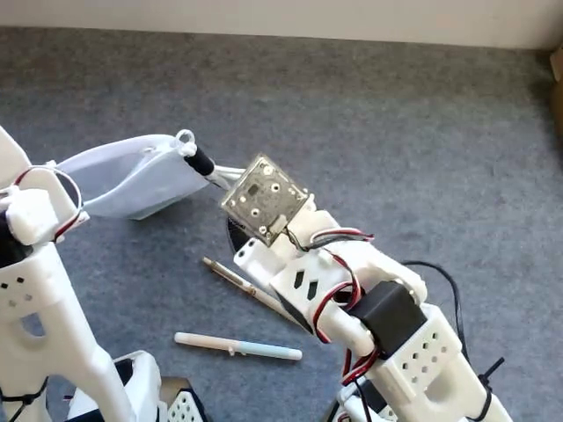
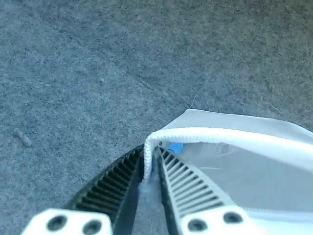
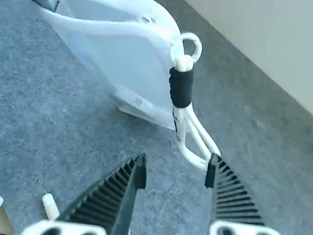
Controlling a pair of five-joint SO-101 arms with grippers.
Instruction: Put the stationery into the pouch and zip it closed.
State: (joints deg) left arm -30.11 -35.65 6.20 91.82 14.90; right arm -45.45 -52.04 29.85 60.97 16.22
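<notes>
A translucent white pouch point(image 1: 132, 180) hangs above the grey carpet, its mouth open. My left gripper point(image 2: 152, 157) is shut on the pouch's corner seam point(image 2: 149, 147); a small blue item point(image 2: 175, 147) shows inside. At the other end, the zip pull point(image 3: 182, 81) has a white ring, a black wrap and a white cord loop. My right gripper point(image 3: 177, 170) is open, and the loop's end lies between its fingers, close to one fingertip point(image 3: 213, 169). A thin brown pen point(image 1: 251, 290) and a white, pale-blue pen point(image 1: 237, 347) lie on the carpet in front of the pouch.
The right arm's body point(image 1: 369, 316) stretches over the carpet beside the two pens. The left arm point(image 1: 44, 299) stands at the near left. Open carpet point(image 1: 396, 114) lies beyond the pouch, up to a pale wall point(image 1: 352, 18).
</notes>
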